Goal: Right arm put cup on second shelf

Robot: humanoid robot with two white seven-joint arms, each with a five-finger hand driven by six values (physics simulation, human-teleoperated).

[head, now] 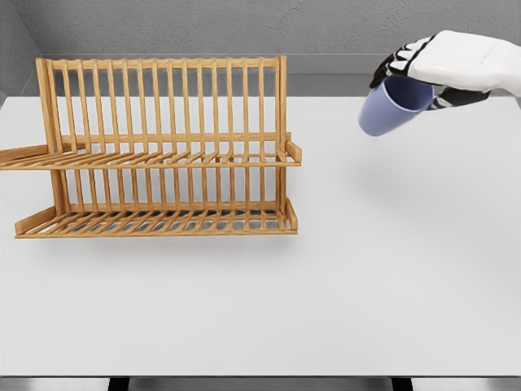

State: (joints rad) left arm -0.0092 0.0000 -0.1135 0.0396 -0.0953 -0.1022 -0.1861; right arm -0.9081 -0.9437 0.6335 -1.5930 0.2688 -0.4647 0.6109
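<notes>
A pale blue cup (391, 106) hangs in the air at the upper right, tilted with its mouth toward the upper right. My right hand (423, 72) is shut on its rim, and the white arm enters from the right edge. The wooden two-shelf dish rack (163, 155) stands on the left half of the table, well to the left of the cup. Its upper shelf (155, 159) and lower shelf (155, 221) hold nothing. The left arm is out of view.
The white table (374, 277) stretches wide in front of and to the right of the rack. A grey wall runs behind the table's far edge.
</notes>
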